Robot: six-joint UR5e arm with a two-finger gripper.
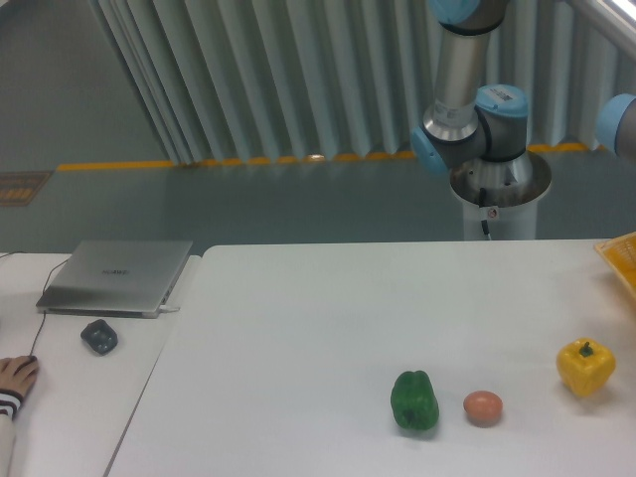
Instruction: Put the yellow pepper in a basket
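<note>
On the white table (328,328), toward its right end, sits the yellow pepper (585,367), a small glossy bell pepper standing upright with its short stem pointing up. Taking that pepper as the landmark, a brown egg (483,407) lies to its left and slightly nearer the camera, apart from it. Further left of the pepper, just beside the egg but not touching it, stands a green bell pepper (414,400) of similar size. All three rest free on the table surface, with nothing gripping them.

Up and to the right of the yellow pepper, at the frame's right edge, only a corner of the yellow-orange basket (621,257) shows, with a pale rim. It is well apart from the pepper, which is outside it.

Behind the pepper, past the far edge of the table, the robot arm (472,114) rises from a white pedestal, its grey segments joined by light blue caps. The arm runs out of the top of the frame, and its gripper is out of sight, so I cannot tell whether the claw is apart or together.

Far to the left of the pepper, on a separate side table, a closed silver laptop (117,275) lies flat, with a small dark mouse (98,336) in front of it. A person's hand (16,375) rests at the left edge of the frame.
</note>
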